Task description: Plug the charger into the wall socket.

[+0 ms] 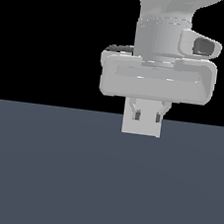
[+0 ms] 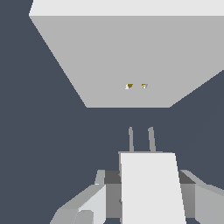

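Charger held, prongs facing socket.
Fingers [image 1: 147, 114] clamp the charger [image 2: 151, 188] so its prongs [image 2: 141, 139] line up ahead with the socket [image 2: 131, 61] holes.

Exterior view faces the pincer [image 1: 147, 114] level and close; wrist view looks along it; both share the charger [image 1: 141, 125].

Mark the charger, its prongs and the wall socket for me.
charger [image 2: 151, 188]: wrist view, middle of its white face.
prongs [image 2: 151, 139]: wrist view, shaft of one prong.
wall socket [image 2: 131, 57]: wrist view, bare grey face above the two holes.
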{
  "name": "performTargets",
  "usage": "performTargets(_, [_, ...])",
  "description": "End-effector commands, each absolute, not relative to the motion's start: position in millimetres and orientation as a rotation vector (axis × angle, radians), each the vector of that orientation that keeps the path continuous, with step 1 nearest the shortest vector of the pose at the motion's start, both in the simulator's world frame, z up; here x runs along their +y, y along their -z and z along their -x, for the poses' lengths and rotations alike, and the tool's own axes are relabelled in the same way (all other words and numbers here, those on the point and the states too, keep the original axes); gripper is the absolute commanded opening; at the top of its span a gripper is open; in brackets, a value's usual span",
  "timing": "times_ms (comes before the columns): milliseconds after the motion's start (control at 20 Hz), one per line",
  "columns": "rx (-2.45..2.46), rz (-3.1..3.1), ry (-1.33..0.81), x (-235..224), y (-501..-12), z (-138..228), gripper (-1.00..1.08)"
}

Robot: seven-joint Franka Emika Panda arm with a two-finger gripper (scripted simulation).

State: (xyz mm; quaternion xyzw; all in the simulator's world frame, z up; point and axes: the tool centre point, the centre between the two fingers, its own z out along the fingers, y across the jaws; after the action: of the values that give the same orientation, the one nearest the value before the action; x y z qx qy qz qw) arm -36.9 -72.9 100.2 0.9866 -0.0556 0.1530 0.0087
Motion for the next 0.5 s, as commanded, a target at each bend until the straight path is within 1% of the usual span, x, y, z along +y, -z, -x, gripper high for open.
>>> performTargets(0, [-0.172,-3.083,-0.478,-72.4,-100.2,36.9,-1.00])
performTargets(200, [-0.173,-3.083,-0.478,-73.1,-100.1,33.8,-1.00])
performTargets(450, [-0.173,-3.083,-0.478,-74.3,-100.1,21.0,-1.00])
